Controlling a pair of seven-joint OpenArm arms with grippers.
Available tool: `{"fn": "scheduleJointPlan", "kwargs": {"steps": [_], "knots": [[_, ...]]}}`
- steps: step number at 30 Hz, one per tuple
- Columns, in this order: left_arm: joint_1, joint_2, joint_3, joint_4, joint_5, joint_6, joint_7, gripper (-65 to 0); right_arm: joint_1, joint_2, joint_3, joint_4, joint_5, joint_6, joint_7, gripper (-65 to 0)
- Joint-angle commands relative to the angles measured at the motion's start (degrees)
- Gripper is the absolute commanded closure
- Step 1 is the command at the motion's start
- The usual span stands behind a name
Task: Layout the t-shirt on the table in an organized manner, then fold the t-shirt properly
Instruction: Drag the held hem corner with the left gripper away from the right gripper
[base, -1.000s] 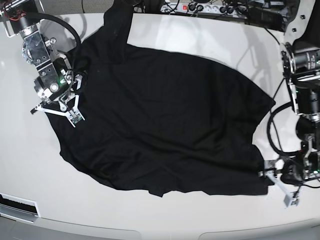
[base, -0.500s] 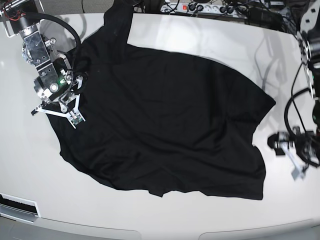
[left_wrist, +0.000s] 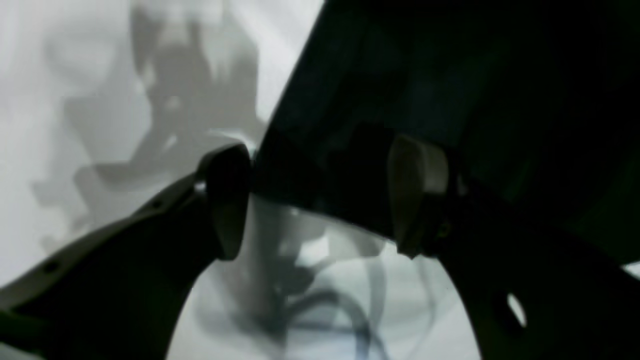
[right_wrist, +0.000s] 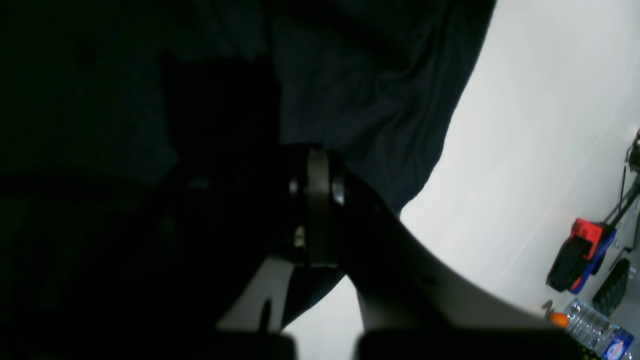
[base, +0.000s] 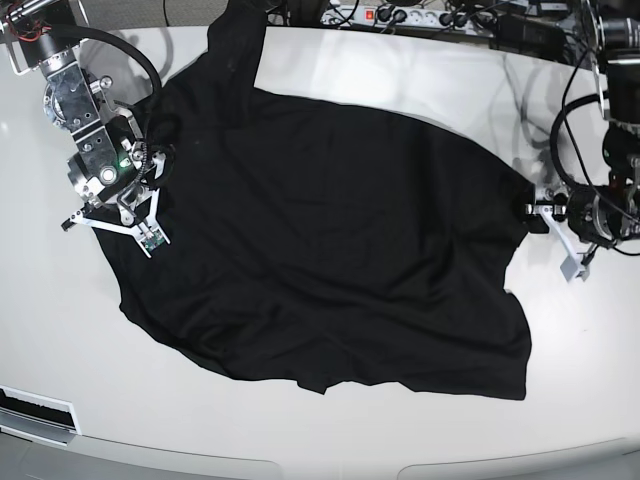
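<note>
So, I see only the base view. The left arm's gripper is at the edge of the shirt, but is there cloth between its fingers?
Observer: Yes. In the left wrist view the left gripper is open, and a corner of the t-shirt lies between its fingers.
Operator: And the right gripper, is it open too?
Observer: No. The right wrist view shows the right gripper shut over the cloth. Whether it pinches any cloth, I cannot tell.
Operator: Is anything beyond the table on that side?
Observer: A water bottle shows past the edge of the table.
</note>
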Motion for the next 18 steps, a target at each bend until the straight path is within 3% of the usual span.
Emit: {"fn": "scheduleJointPlan", "kwargs": {"steps": [1,6,7,8,10,11,18], "knots": [[-0.2,0.0,-0.3,0.8,0.1,-0.2,-0.5,-42.9,1.1,0.7,0.4,0.9,-0.7,-0.4,0.5,0.0],[2.3,2.7,-0.3,0.8,3.3,0.2,-3.3,-42.6,1.1,0.7,0.4,0.9,-0.7,-0.4,0.4,0.0],[2.6,3.1,-0.3,0.8,3.5,0.8,-2.8,-39.1,1.1,0.7,0.4,0.9,-0.7,-0.4,0.4,0.0],[2.6,3.6,-0.3,0.8,4.0,1.2,-1.5,-30.5,1.1,0.7,0.4,0.9,-0.7,-0.4,0.4,0.0],[2.6,3.9,-0.3,0.8,5.2,1.1,1.4,-5.0,1.1,0.7,0.4,0.9,-0.7,-0.4,0.4,0.0],[2.4,3.8,-0.3,0.8,5.6,1.1,2.6,0.0,1.1,0.7,0.4,0.9,-0.7,-0.4,0.4,0.0],[2.3,-2.1,-0.3,3.3,3.8,2.5,7.1,0.0,1.1,0.7,0.4,0.9,-0.7,1.5,0.4,0.0]]}}
